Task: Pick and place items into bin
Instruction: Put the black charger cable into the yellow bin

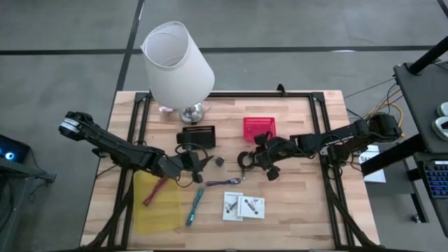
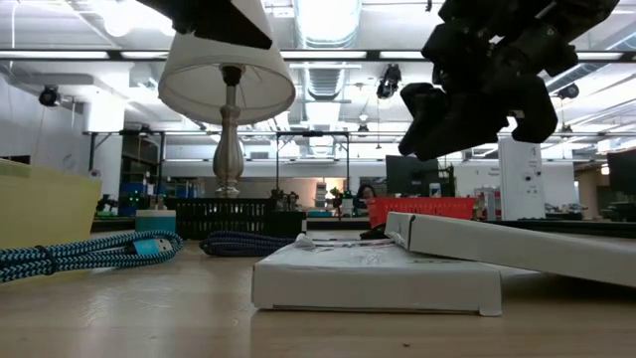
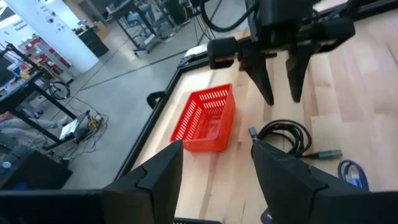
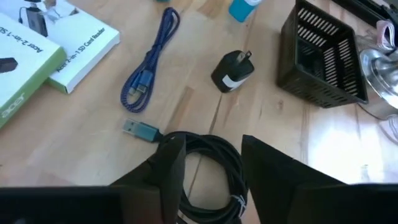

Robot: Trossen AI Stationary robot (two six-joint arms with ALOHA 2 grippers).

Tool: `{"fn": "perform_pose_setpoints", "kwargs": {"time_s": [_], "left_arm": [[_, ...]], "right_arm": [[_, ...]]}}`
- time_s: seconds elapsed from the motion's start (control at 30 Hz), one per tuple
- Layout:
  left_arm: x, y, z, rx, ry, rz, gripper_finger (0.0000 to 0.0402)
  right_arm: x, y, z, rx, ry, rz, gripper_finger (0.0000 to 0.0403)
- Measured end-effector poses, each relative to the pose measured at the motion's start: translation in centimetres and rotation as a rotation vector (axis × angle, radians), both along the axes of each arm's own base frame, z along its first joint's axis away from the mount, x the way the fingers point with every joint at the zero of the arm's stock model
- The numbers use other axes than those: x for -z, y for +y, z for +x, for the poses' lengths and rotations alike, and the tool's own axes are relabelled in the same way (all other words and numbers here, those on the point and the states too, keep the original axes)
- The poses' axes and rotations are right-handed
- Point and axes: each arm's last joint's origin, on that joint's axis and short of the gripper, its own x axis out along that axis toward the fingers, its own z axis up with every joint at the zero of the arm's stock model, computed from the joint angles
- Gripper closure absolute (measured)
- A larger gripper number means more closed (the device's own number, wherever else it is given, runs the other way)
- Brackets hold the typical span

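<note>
Right gripper [image 4: 208,180] hovers jaws apart over black coiled cable [image 4: 208,165] beside red basket [image 1: 259,128]; straddle several loops before clamping.

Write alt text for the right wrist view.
The right gripper hangs open over a black coiled cable on the wooden table. Beyond lie a blue braided USB cable, a black plug adapter, two white boxes and a black basket.
</note>
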Motion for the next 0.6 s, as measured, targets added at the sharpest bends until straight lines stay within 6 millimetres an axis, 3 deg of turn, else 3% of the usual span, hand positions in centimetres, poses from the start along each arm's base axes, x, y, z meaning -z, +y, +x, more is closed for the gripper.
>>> {"fn": "perform_pose_setpoints", "kwargs": {"time_s": [0.27,0.6], "left_arm": [[0.9,0.1,-0.2,-0.001,0.02,0.007,0.0221],[0.6,0.1,-0.1,0.008,-0.003,0.022,0.0221]], "right_arm": [[0.8,0.0,-0.5,0.007,0.028,0.013,0.0235],[4.7,0.1,0.9,0.006,0.126,0.005,0.0236]]}}
